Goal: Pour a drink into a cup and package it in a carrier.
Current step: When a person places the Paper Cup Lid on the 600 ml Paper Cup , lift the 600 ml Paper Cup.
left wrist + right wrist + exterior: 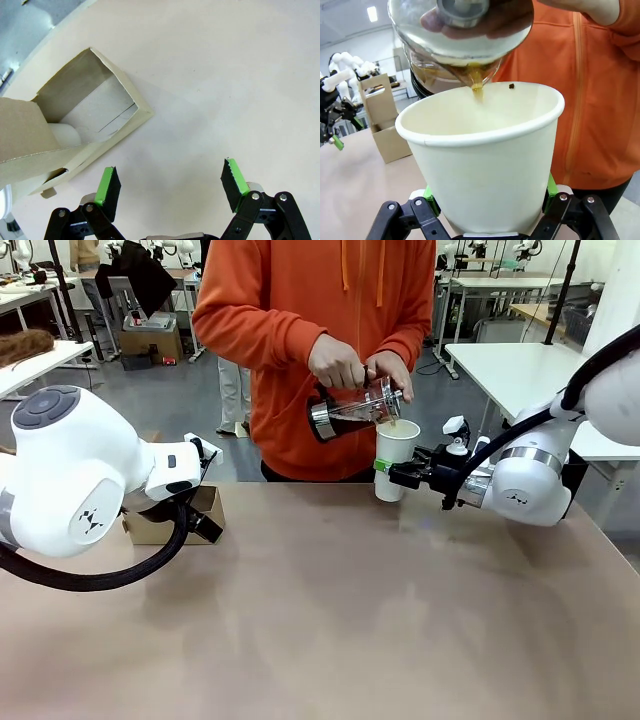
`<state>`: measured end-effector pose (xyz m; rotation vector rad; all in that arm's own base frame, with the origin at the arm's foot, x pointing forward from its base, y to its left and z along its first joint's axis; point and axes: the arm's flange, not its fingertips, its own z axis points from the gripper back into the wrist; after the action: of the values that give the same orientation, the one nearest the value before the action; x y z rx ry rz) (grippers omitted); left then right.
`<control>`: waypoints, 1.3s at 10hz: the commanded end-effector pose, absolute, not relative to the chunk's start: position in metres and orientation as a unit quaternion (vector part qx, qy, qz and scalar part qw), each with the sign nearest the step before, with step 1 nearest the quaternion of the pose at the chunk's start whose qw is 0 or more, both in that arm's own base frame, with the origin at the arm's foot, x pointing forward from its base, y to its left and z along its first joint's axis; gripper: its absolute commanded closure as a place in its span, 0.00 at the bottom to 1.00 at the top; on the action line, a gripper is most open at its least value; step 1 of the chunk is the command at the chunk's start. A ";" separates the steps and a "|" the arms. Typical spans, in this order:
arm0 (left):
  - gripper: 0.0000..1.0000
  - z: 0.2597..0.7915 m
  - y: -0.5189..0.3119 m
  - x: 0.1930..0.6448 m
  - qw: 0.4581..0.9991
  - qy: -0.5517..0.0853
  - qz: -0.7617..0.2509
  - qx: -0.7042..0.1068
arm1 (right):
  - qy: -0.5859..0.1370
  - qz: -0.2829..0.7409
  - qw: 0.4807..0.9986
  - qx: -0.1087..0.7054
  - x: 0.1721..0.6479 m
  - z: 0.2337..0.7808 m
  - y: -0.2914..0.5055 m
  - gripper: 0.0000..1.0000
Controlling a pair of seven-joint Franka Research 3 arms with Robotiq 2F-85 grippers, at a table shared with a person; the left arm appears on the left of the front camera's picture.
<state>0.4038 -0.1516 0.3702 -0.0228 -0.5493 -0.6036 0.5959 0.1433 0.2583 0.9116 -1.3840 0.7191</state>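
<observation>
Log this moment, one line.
pouring | right gripper shut on cup | person tilts jug over cup | left gripper open by carrier

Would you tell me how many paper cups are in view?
1: the cup, held by the right gripper under the person's jug. A pale shape inside the carrier might be another.

cup [485,165]: matt paper | jug [352,412]: glossy glass w/ metal frame | carrier [95,107]: matt cardbd
</observation>
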 end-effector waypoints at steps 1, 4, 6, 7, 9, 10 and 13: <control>0.00 0.371 -0.152 0.404 0.918 -0.267 -0.294 -0.012 | -0.605 0.309 0.617 0.397 0.596 0.259 0.144 0.11; 0.00 0.371 -0.152 0.404 0.918 -0.267 -0.294 -0.012 | -0.605 0.309 0.617 0.397 0.596 0.259 0.144 0.11; 0.00 0.371 -0.152 0.404 0.918 -0.267 -0.294 -0.012 | -0.605 0.309 0.617 0.397 0.596 0.259 0.144 0.11; 0.00 0.371 -0.152 0.404 0.918 -0.267 -0.294 -0.012 | -0.605 0.309 0.617 0.397 0.596 0.259 0.144 0.11; 0.00 0.371 -0.152 0.404 0.918 -0.267 -0.294 -0.012 | -0.605 0.309 0.617 0.397 0.596 0.259 0.144 0.11; 0.00 0.371 -0.152 0.404 0.918 -0.267 -0.294 -0.012 | -0.605 0.309 0.617 0.397 0.596 0.259 0.144 0.11; 0.00 0.371 -0.152 0.404 0.918 -0.267 -0.294 -0.012 | -0.605 0.309 0.617 0.397 0.596 0.259 0.144 0.11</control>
<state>0.4038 -0.1516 0.3702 -0.0228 -0.5493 -0.6036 0.5958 0.1432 0.2580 0.9116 -1.3835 0.7189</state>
